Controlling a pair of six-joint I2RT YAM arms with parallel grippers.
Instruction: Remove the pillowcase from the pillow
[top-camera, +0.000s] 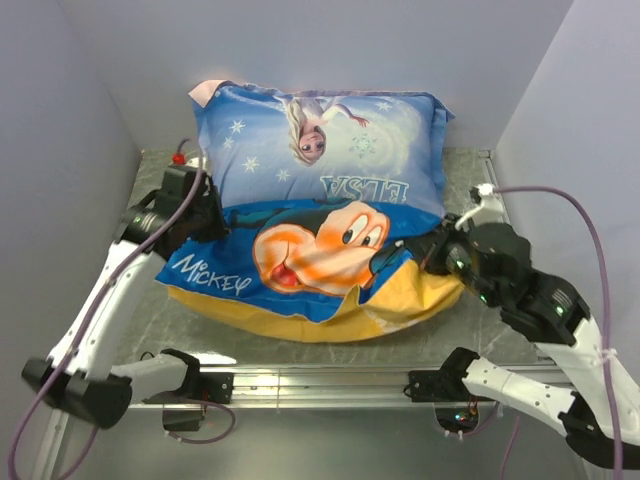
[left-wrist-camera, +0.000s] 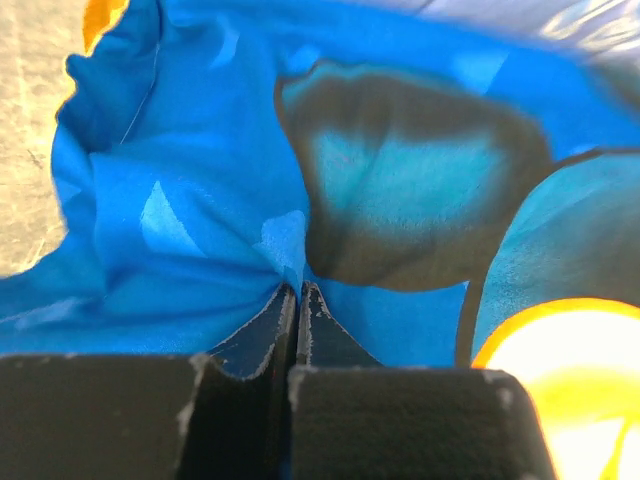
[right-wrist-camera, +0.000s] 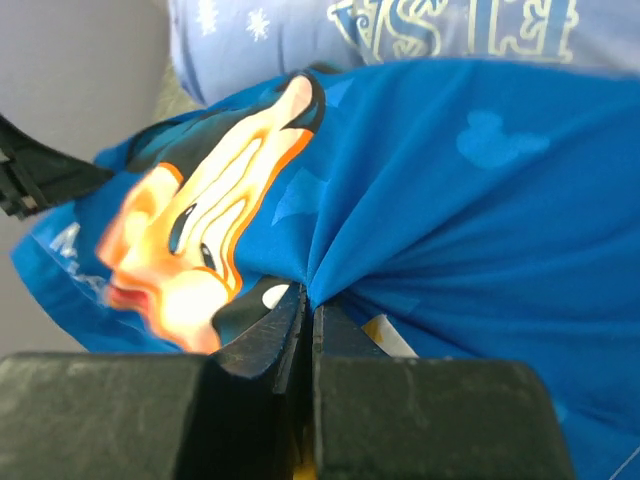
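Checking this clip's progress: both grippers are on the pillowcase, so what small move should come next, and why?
Probably lift both together: the left gripper and right gripper are each shut on a puckered fold of the loose pillowcase, at opposite ends.

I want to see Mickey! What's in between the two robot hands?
In the top view, the pillowcase lies between the left gripper and the right gripper, its blue Mickey-face side up. Both pinch its fabric.

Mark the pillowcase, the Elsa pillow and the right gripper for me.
pillowcase (top-camera: 300, 260): top external view, on the Mickey face.
Elsa pillow (top-camera: 400, 140): top external view, on its pale blue front.
right gripper (right-wrist-camera: 308, 300): right wrist view, between fingertips pinching blue fabric.
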